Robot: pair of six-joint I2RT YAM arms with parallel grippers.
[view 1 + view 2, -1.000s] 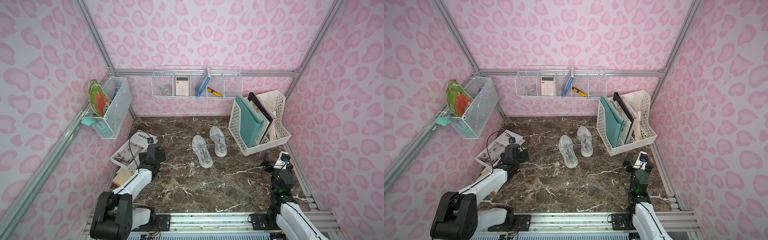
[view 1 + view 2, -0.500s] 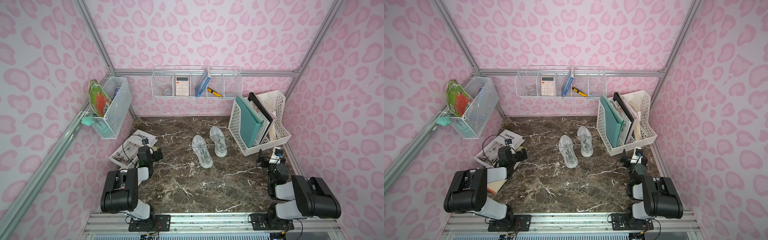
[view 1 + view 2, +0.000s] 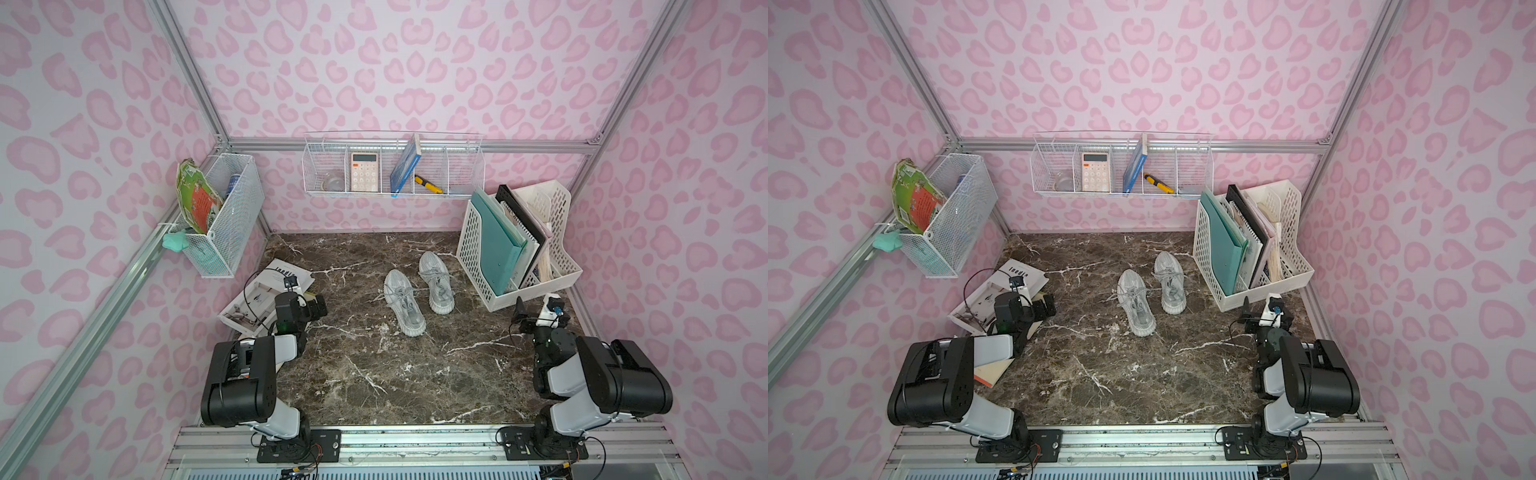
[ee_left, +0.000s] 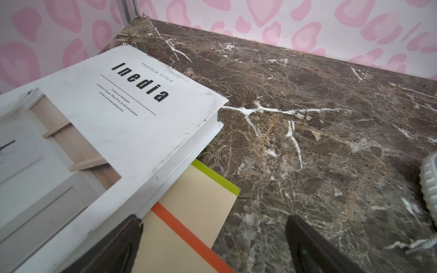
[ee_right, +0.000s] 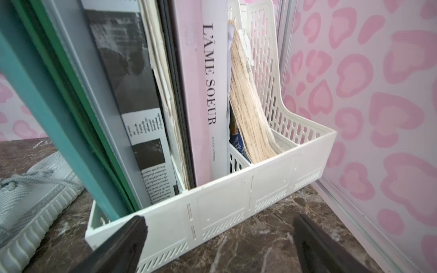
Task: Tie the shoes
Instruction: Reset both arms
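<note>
The shoes, two light grey knit sneakers with ribbed pale soles, lie side by side mid-table in both top views, one (image 3: 403, 302) nearer than its mate (image 3: 435, 282); their laces lie loosely over the tongues. My left gripper (image 3: 316, 306) hovers open at the table's left, well apart from them, over a notebook edge (image 4: 189, 212); the left wrist view shows only a sole edge (image 4: 429, 184). My right gripper (image 3: 536, 311) stands open at the right, facing the file rack, with one shoe (image 5: 28, 201) off to its side. Nothing sits between either pair of fingers.
A white "Inedia" magazine (image 4: 118, 118) lies on a beige notebook at the left wall. A white file rack (image 5: 236, 203) full of folders and books stands at the back right. Wire baskets (image 3: 392, 166) hang on the back and left walls (image 3: 224, 216).
Both arms have folded up, their elbows rising over the bases. The right gripper has moved closer to the file rack. The left gripper stays by the magazine. The shoes have not moved.
</note>
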